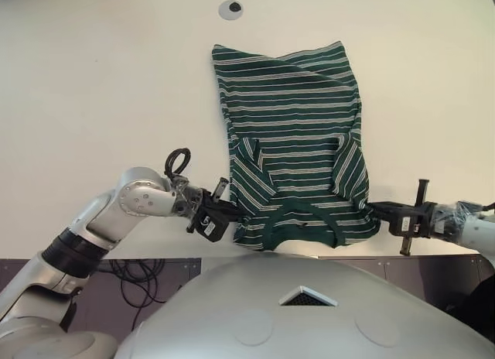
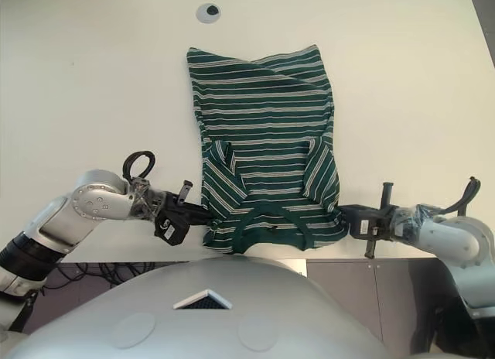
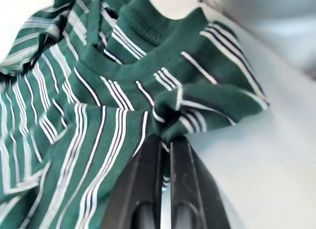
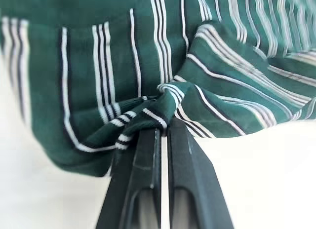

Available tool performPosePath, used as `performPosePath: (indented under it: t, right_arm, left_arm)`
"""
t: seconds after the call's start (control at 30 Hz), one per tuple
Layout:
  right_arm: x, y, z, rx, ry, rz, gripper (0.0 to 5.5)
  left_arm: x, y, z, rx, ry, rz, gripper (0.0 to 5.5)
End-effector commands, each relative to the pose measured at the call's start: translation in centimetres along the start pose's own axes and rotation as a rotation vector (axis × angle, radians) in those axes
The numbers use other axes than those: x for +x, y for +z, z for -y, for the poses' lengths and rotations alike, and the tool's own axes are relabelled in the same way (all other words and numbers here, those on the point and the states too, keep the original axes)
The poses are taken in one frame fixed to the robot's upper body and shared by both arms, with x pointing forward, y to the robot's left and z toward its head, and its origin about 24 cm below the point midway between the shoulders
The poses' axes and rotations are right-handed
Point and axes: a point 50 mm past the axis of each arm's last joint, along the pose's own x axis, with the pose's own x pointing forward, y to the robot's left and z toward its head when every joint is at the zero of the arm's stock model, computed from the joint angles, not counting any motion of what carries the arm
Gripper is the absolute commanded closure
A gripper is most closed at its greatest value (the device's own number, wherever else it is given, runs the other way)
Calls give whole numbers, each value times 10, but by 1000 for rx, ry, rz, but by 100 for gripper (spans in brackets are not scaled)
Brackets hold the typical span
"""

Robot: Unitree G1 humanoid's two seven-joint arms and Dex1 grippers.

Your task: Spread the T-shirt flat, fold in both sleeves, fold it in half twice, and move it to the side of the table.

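Since the white counter (image 1: 93,104) is the biggest thing here, start there: the green striped T-shirt (image 1: 294,135) lies on it right in front of the robot, close to the near edge. Its long axis runs straight away from the robot, collar end nearest and hem farthest. The sleeves look tucked in already, so it reads as a narrow rectangle, a bit rumpled round the shoulders. The left claw (image 3: 166,140) sits at the near left shoulder corner and the right claw (image 4: 164,128) at the near right one. Both wrist views show the fingers squeezed tight on a bunched pinch of fabric. So the whole shirt stretches away from both claws, neither arm nearer than the other. Next is probably the first half fold, near edge carried over toward the far hem. A small round cap (image 1: 230,9) set in the counter sits past the hem's left corner, apart from the cloth, so it shouldn't interfere.
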Motion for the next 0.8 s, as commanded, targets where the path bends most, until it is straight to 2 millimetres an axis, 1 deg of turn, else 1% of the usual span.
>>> performPosePath:
  t: [0.03, 0.1, 0.17, 0.23, 0.3, 0.4, 0.5, 0.6, 0.7, 0.8]
  right_arm:
    - [5, 7, -17, 232, 89, 86, 550]
    - [7, 9, -27, 300, 144, 106, 550]
    - [9, 20, -31, 354, 164, 177, 550]
    - [9, 33, -28, 389, 142, 252, 550]
    - [8, 40, -20, 427, 105, 308, 550]
    - [4, 48, -3, 505, 28, 393, 550]
    - [0, 51, 17, 592, -57, 485, 550]
    - [0, 51, 31, 649, -114, 523, 550]
    - [1, 49, 52, 719, -193, 578, 550]
    - [3, 48, 77, 773, -311, 626, 550]
  left_arm:
    - [-23, -14, 17, -188, -52, -82, 548]
    - [-32, -14, 25, -263, -65, -72, 548]
    - [-37, -7, 30, -338, -75, -16, 548]
    - [-40, 2, 29, -369, -47, 42, 548]
    - [-44, 7, 26, -389, -12, 85, 548]
    - [-48, 12, 11, -410, 116, 154, 548]
    - [-54, 12, -14, -444, 308, 225, 548]
    - [-60, 5, -35, -501, 493, 246, 548]
    - [-71, -11, -58, -666, 692, 275, 548]
    - [-75, -18, -75, -756, 783, 337, 548]
